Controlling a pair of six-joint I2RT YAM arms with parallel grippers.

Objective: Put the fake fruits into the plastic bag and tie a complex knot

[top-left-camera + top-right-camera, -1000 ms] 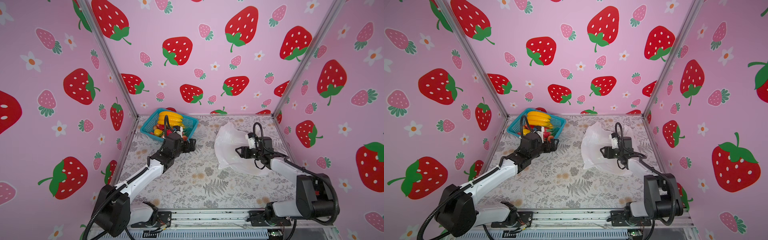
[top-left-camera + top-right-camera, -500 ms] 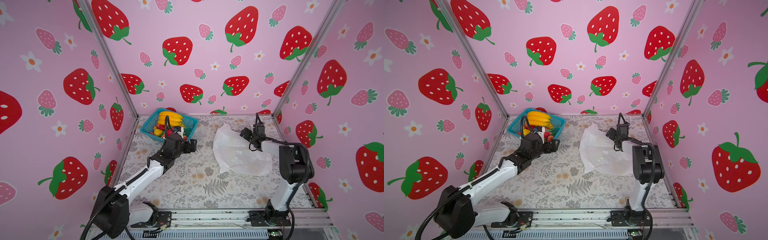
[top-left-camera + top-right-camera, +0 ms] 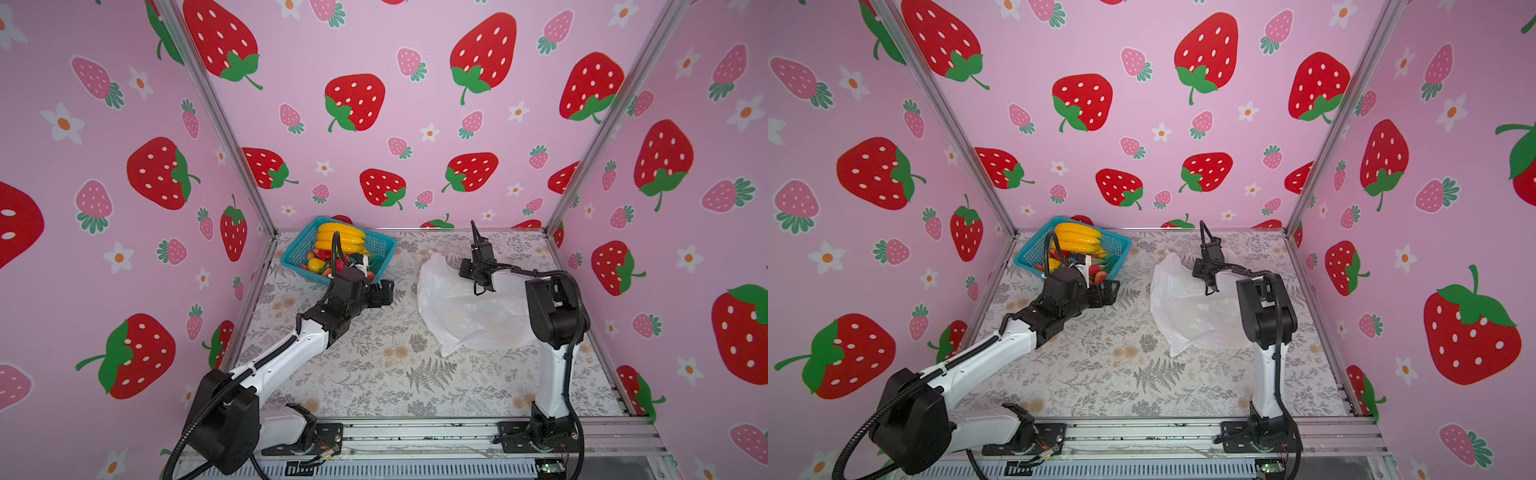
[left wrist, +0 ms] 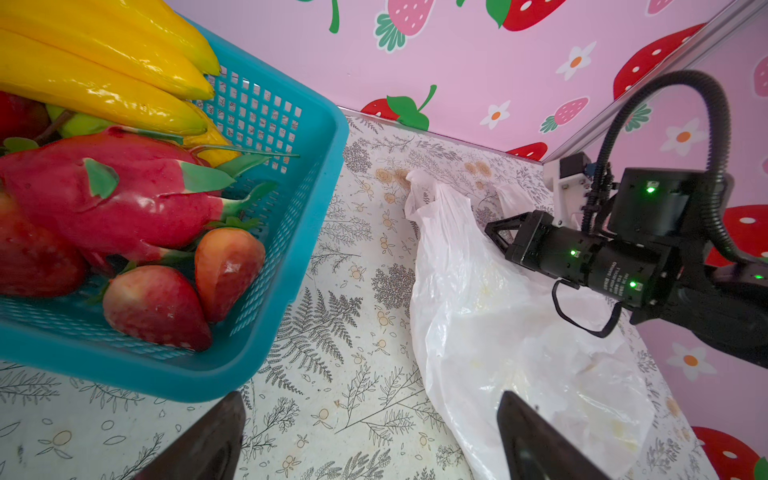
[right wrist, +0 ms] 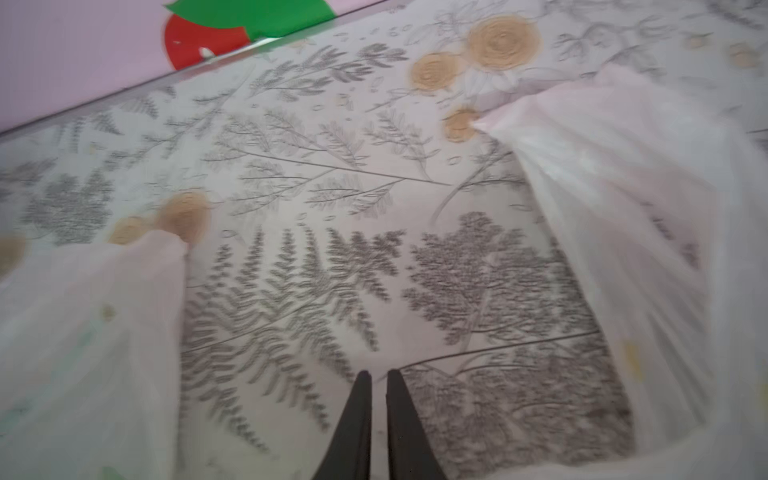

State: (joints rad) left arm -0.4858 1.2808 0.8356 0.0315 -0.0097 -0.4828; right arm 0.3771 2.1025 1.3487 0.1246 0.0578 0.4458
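Centrally, crinkly translucent plastic bag (image 3: 461, 307) lying flat on fern-print table (image 3: 374, 374), right gripper (image 5: 377, 399) folded back low between its handle loops, fingers pressed together on nothing, left gripper (image 3: 384, 293) outstretched, fingers spread, beside teal mesh basket (image 3: 376, 245) of glossy fake fruits (image 4: 124, 199).

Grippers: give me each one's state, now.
Left gripper: open, holding nothing.
Right gripper: shut, nothing between the tips, between the plastic bag's handles.

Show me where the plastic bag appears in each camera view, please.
Top views: plastic bag right of centre, under the right arm.
Left wrist: bag lies beside the teal basket.
Right wrist: both handles flank the shut right gripper.
Shared landmark: fern-print table.
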